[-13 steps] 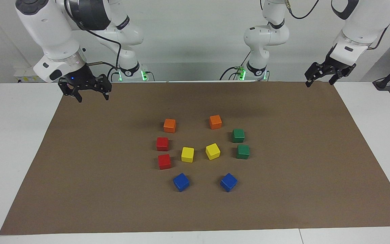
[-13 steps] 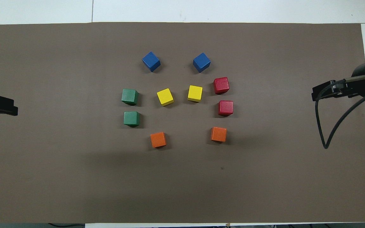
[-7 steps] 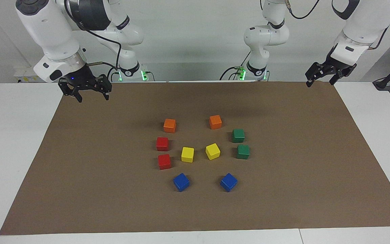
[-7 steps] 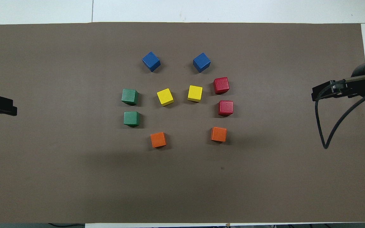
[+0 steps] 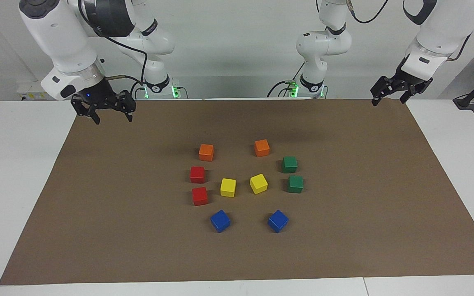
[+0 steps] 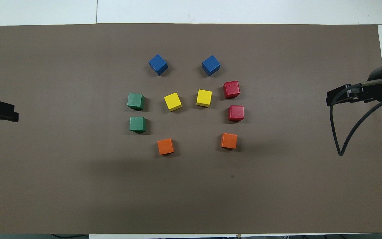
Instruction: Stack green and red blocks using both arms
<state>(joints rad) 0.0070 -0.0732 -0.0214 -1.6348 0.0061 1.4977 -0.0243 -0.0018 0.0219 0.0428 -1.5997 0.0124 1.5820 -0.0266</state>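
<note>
Two dark green blocks lie side by side on the brown mat toward the left arm's end, one (image 5: 289, 164) (image 6: 138, 124) nearer to the robots than the other (image 5: 295, 184) (image 6: 136, 101). Two red blocks lie toward the right arm's end, one (image 5: 197, 174) (image 6: 236, 113) nearer to the robots than the other (image 5: 200, 196) (image 6: 231, 89). All lie apart, none stacked. My left gripper (image 5: 387, 102) (image 6: 0, 110) hangs open and empty over the mat near the middle of its left edge. My right gripper (image 5: 113, 119) (image 6: 336, 97) hangs open and empty over the mat near the middle of its right edge.
Two orange cubes (image 5: 206, 152) (image 5: 262, 147) lie nearest the robots. Two yellow cubes (image 5: 228, 187) (image 5: 259, 183) lie between the red and green pairs. Two blue cubes (image 5: 220, 220) (image 5: 277, 220) lie farthest. The brown mat (image 5: 385, 205) covers most of the white table.
My left gripper has not moved. The blocks and the right gripper have not moved.
</note>
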